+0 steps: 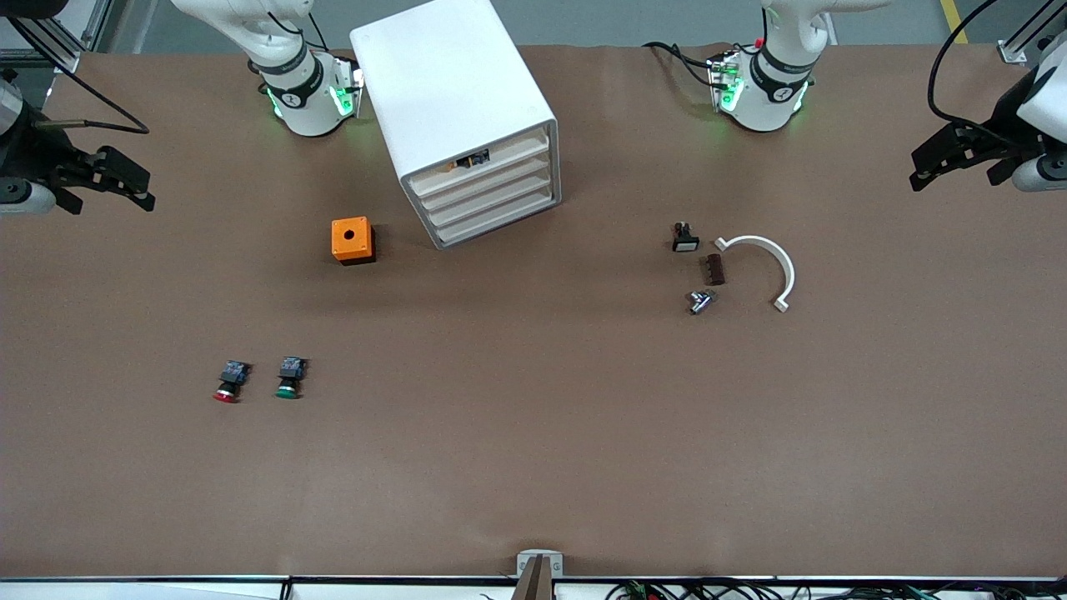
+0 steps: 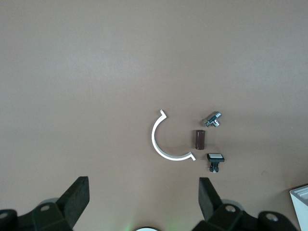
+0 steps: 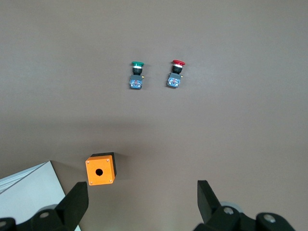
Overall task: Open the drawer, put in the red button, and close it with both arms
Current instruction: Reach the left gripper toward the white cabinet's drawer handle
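The white cabinet point(image 1: 450, 92) stands at the table's back, with four shallow drawers point(image 1: 492, 196) stacked in its front, all shut. The topmost front bears a small dark mark. The red button point(image 1: 228, 382) lies on its side toward the right arm's end, nearer to the front camera, beside a green button point(image 1: 289, 377). It also shows in the right wrist view point(image 3: 176, 73). My right gripper point(image 1: 142, 187) hangs open and empty over the table's right-arm end point(image 3: 142, 197). My left gripper point(image 1: 919, 171) hangs open and empty over the left-arm end point(image 2: 143, 197).
An orange box with a hole point(image 1: 352, 240) sits beside the cabinet, toward the right arm's end. Toward the left arm's end lie a white arc piece point(image 1: 767, 262), a brown cylinder point(image 1: 715, 269), a metal fitting point(image 1: 700, 301) and a small black switch point(image 1: 684, 237).
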You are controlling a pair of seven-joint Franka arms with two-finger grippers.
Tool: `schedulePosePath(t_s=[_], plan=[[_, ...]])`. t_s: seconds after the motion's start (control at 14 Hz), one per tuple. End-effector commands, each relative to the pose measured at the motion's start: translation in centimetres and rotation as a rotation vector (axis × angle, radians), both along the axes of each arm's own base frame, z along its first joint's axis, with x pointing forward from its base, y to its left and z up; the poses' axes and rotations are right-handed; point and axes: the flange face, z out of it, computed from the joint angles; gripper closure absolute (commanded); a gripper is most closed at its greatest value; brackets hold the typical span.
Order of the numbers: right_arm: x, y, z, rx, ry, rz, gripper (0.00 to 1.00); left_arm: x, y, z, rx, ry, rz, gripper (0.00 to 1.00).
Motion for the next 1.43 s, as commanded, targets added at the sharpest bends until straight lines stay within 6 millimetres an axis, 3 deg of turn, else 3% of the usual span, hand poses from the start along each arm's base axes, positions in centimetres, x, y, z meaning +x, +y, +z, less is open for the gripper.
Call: schedulePosePath(t_s=[0.0,0.36,0.71,0.93,1.07,1.36], plan=[[-0.6,-0.2,0.7,-0.004,-0.016,-0.001,0.0,0.0,-0.1,0.5,0.028,0.011,-0.019,0.0],[0.2,-0.2,2.2,0.0,-0.038,-0.005,0.0,1.5,-0.1,-0.9,0.025,0.042,-0.021,0.0],[0.4,-0.5,2.4,0.003,-0.041,-0.007,0.0,4.8,-1.8,-7.3,0.011,0.134,-0.019,0.0],[0.2,-0.4,2.2,0.027,-0.029,-0.028,0.0,7.4,-5.0,-12.4,-0.03,0.166,0.05,0.0],[0.0,-0.4,2.0,0.027,-0.008,-0.035,0.0,8.6,-8.3,-16.2,-0.045,0.205,0.178,0.0],[0.0,-0.3,1.9,0.029,-0.003,-0.036,0.0,9.1,-17.3,-24.4,-0.001,0.276,0.52,0.0]])
